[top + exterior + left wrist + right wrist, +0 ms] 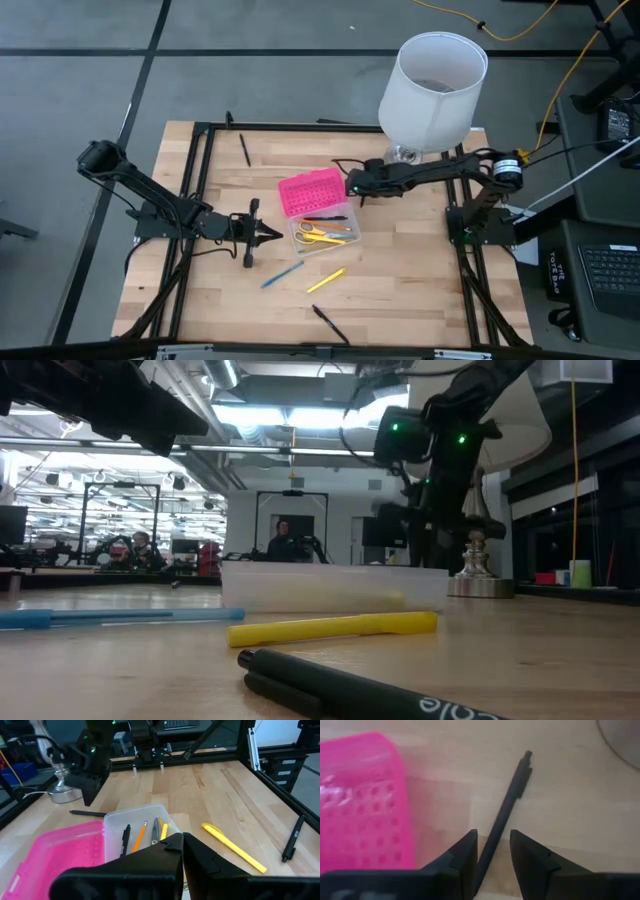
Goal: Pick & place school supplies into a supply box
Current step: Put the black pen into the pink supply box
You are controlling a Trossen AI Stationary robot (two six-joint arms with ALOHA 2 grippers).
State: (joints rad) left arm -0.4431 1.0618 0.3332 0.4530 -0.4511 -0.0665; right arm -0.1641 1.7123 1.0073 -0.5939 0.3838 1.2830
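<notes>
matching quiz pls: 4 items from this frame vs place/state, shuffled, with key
Items:
1. yellow pen
2. scissors
3. pink lid
4. left tool

Place or state:
A. shut, holding nothing
B. flipped open beside the clear base
C. on bare table, in front of the box
D. inside the clear base

Pairs: 1-C, 2-D, 3-B, 4-A
</notes>
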